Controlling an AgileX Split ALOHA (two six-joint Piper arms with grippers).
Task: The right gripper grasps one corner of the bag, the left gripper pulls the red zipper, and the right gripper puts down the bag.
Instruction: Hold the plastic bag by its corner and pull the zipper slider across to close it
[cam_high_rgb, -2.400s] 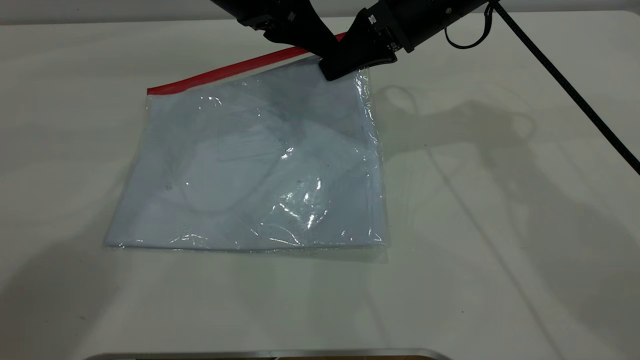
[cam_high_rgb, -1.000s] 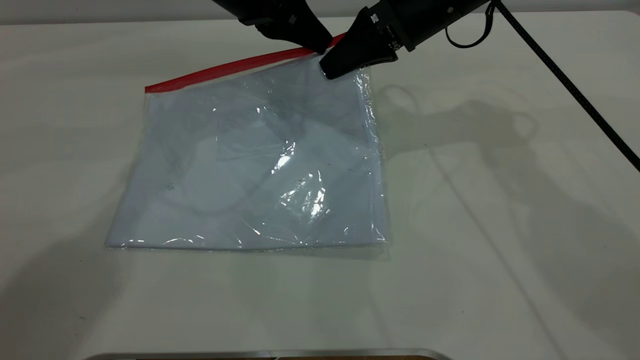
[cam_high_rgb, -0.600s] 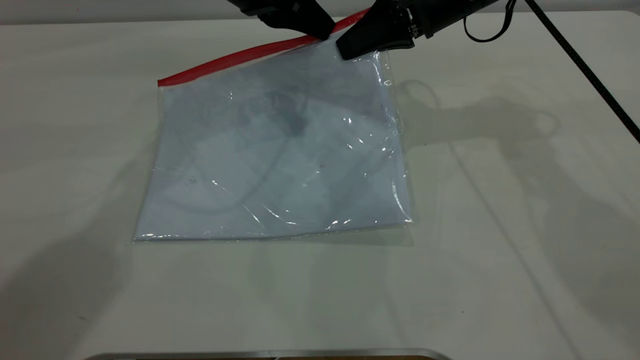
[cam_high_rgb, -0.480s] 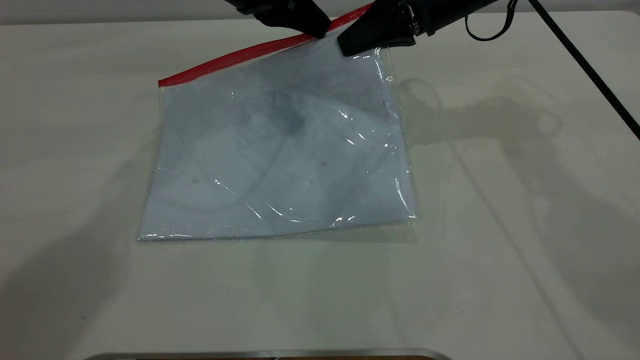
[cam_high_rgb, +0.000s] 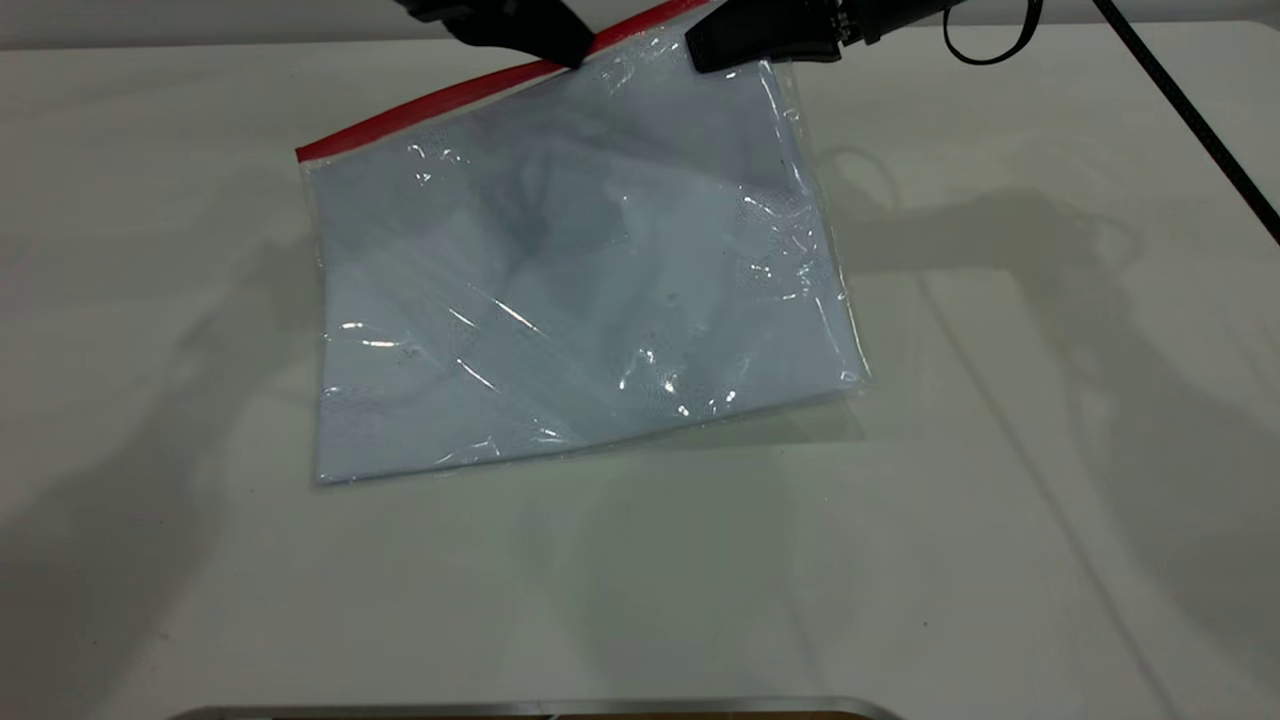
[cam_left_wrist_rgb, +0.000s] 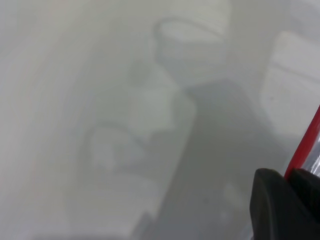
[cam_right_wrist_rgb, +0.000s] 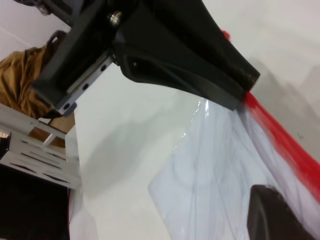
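Observation:
The bag (cam_high_rgb: 580, 280) is a clear pouch with white paper inside. It hangs tilted, its far right end raised and its near edge on the white table (cam_high_rgb: 1000, 500). The red zipper (cam_high_rgb: 430, 105) runs along its far edge. My right gripper (cam_high_rgb: 697, 55) is shut on the corner of the bag, which its jaws hide. My left gripper (cam_high_rgb: 578, 58) is shut on the red zipper, a little left of the right one. The left wrist view shows the red zipper (cam_left_wrist_rgb: 305, 145) entering my left gripper (cam_left_wrist_rgb: 290, 179). The right wrist view shows the left gripper (cam_right_wrist_rgb: 247, 87) on the zipper (cam_right_wrist_rgb: 280, 135).
A thin black rod (cam_high_rgb: 1190, 130) slants across the table's far right, with a looped cable (cam_high_rgb: 985, 45) beside the right arm. A metal edge (cam_high_rgb: 540, 708) lies along the near side. The right wrist view shows a perforated metal bracket (cam_right_wrist_rgb: 35, 150).
Both grippers have moved away and the right one has risen, lifting the bag's far right end. The left gripper has slid left along the red zipper, so the gap between the grippers is wider.

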